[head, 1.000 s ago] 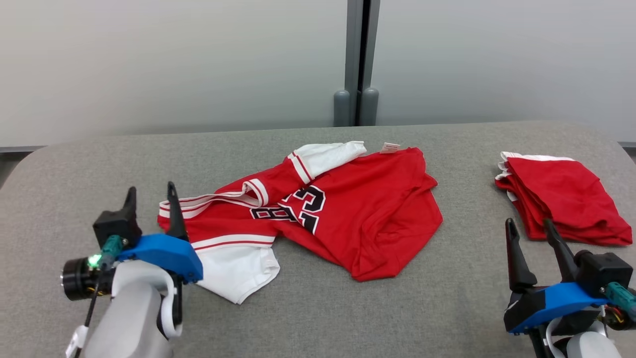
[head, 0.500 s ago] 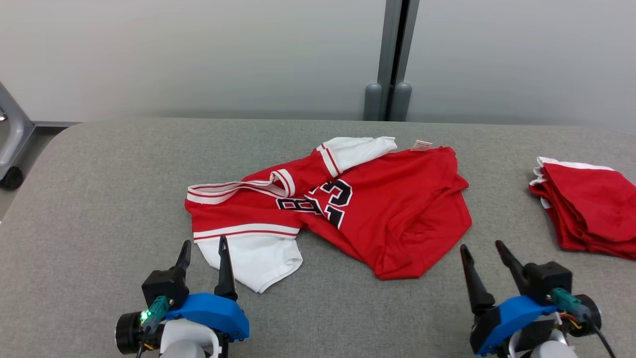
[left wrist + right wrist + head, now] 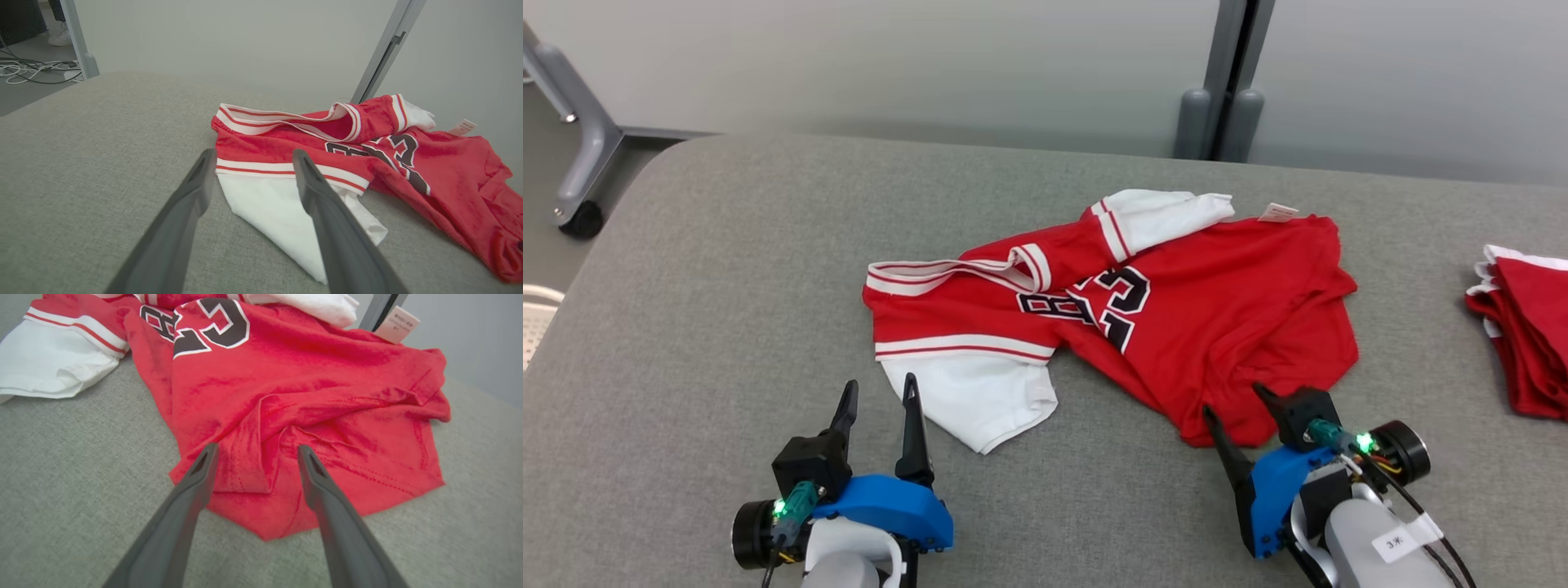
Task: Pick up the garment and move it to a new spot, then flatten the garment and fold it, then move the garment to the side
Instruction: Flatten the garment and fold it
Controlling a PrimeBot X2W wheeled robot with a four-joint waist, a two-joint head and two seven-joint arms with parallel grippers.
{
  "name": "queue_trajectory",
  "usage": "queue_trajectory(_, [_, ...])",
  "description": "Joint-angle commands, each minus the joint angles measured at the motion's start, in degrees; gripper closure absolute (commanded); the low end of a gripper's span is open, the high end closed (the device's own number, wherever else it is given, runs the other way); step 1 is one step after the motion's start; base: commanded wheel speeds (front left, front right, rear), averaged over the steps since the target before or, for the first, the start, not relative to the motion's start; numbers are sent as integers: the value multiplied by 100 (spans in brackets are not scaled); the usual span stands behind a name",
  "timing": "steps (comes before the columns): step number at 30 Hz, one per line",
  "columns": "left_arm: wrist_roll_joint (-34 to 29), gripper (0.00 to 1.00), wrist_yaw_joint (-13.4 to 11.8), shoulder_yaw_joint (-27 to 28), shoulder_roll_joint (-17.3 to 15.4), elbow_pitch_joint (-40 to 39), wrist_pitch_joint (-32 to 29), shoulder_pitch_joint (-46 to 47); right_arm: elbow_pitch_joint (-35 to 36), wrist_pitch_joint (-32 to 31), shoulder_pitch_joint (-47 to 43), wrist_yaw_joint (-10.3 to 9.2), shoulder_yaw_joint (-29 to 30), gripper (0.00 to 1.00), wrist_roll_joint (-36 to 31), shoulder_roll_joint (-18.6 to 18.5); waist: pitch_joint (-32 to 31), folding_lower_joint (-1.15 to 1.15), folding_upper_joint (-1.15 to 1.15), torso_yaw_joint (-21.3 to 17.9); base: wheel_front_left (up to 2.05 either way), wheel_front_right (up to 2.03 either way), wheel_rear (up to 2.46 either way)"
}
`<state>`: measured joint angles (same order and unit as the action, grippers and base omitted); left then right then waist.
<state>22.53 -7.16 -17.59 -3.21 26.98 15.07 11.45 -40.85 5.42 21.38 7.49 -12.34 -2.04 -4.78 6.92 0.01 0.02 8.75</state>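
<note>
The red garment [image 3: 1201, 318] lies crumpled mid-table [image 3: 727, 269], one white sleeve toward the left gripper [image 3: 880, 381]; that gripper hovers just short of the sleeve, jaws wide and empty; the right gripper [image 3: 1232, 398] is at the near red hem, equally spread and holding nothing; a folded red pile [image 3: 1531, 327] sits well apart

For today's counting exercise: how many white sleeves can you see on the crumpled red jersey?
2: one sleeve near the left gripper, the other at the jersey's far edge.
</note>
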Motion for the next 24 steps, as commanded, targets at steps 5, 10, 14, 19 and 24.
queue_trajectory(5, [-55,0,-61,48,23,-37,14,70,-609,154,479,1,-197,2,58,-5,155,-1,-2,88,0,0,0])
queue_trajectory(10, [-75,0,-66,97,27,-57,14,82,-933,441,721,1,-322,100,173,28,195,-1,-2,1,0,0,0])
queue_trajectory(14, [-95,0,-70,117,29,-52,13,56,-943,658,799,1,-366,100,308,53,170,-1,-2,-179,0,0,0])
queue_trajectory(19, [-113,0,-47,123,31,-57,13,31,-620,846,620,1,-146,100,546,-13,119,-1,-2,-450,0,0,0])
queue_trajectory(24, [-135,0,-46,126,32,-58,13,-3,17,916,93,1,470,100,703,-126,86,-1,-2,-686,0,0,0])
